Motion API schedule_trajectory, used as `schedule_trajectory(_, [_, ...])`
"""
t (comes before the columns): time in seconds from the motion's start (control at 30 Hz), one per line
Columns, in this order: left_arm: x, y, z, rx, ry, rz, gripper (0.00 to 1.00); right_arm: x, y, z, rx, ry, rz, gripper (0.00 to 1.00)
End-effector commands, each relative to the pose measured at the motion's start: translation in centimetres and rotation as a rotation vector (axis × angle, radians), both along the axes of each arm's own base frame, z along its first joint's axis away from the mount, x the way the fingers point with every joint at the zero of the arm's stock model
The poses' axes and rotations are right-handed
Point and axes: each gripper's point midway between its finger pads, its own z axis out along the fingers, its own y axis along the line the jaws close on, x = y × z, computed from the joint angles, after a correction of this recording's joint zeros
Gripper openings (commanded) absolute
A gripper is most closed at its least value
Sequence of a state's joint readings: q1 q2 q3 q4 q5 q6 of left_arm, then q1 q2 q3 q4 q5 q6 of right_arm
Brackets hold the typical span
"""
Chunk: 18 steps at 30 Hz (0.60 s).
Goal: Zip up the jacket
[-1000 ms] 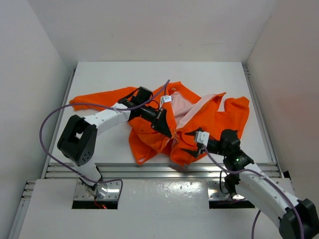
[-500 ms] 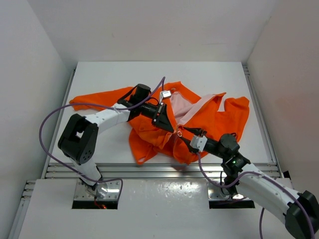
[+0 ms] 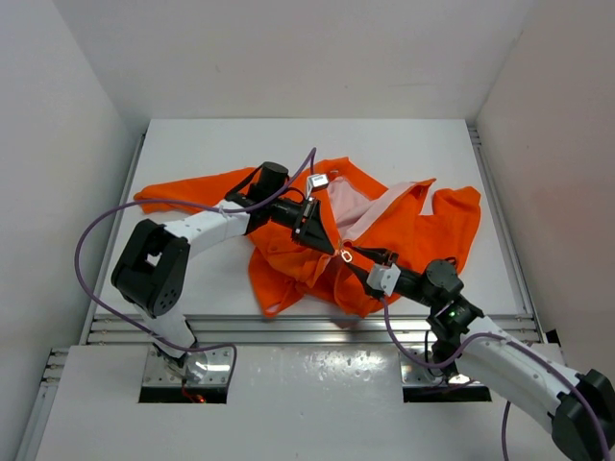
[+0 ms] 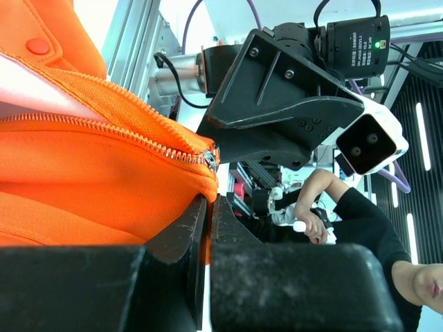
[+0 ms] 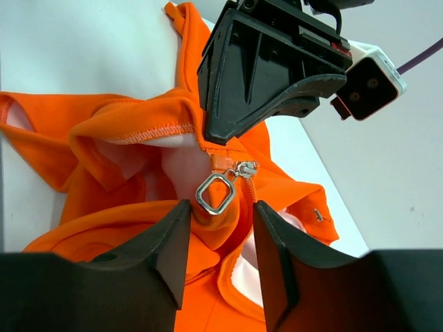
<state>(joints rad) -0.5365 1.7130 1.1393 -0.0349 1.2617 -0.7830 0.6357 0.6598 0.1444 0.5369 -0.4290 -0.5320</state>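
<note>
The orange jacket [image 3: 288, 264] lies crumpled mid-table, its pale lining [image 3: 346, 206] showing. My left gripper [image 3: 327, 245] is shut on the orange hem just below the zipper slider [image 4: 210, 160]; the left wrist view shows fabric [image 4: 83, 180] pinched between the jaws. My right gripper [image 3: 358, 268] is open just right of it. In the right wrist view its fingertips [image 5: 181, 211] flank a fabric fold under the silver square pull ring [image 5: 216, 194]. The ring hangs from the slider below the left gripper [image 5: 220, 138]. The zipper teeth [image 4: 104, 128] above the slider are apart.
One jacket sleeve [image 3: 183, 192] stretches to the left, the other side bunches at the right [image 3: 456, 216]. An aluminium rail [image 3: 288, 327] runs along the table's near edge. A purple cable [image 3: 96, 230] loops by the left arm. White walls enclose the table [image 3: 211, 144].
My right gripper has risen and partly closed, and now stands around the zipper pull. My left gripper, still holding the hem, has shifted slightly up and away.
</note>
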Motion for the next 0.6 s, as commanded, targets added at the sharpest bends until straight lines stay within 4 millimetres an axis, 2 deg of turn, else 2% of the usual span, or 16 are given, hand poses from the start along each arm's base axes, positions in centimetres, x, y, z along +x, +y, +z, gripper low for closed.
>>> schedule_trajectory(0.0, [-0.2, 0.3, 1.0, -0.031, -0.001, -0.018, 0.0, -0.4, 0.6, 3.1, 0.044, -0.081, 0.039, 0.42])
schedule_trajectory(0.07, [-0.1, 0.2, 1.0, -0.036, -0.009, -0.018, 0.0, -0.6, 0.8, 3.2, 0.046, -0.084, 0.051, 0.42])
schedule_trajectory(0.2, [-0.1, 0.3, 0.6, -0.026, -0.002, -0.011, 0.0, -0.7, 0.9, 3.5, 0.049, -0.093, 0.061, 0.35])
schedule_trajectory(0.43, [0.2, 0.5, 0.4, -0.019, 0.004, 0.008, 0.0, -1.0, 1.4, 4.7, 0.062, -0.11, 0.082, 0.33])
schedule_trajectory(0.57, [0.3, 0.4, 0.4, -0.024, -0.004, 0.008, 0.0, -1.3, 1.5, 4.9, 0.056, -0.115, 0.1, 0.26])
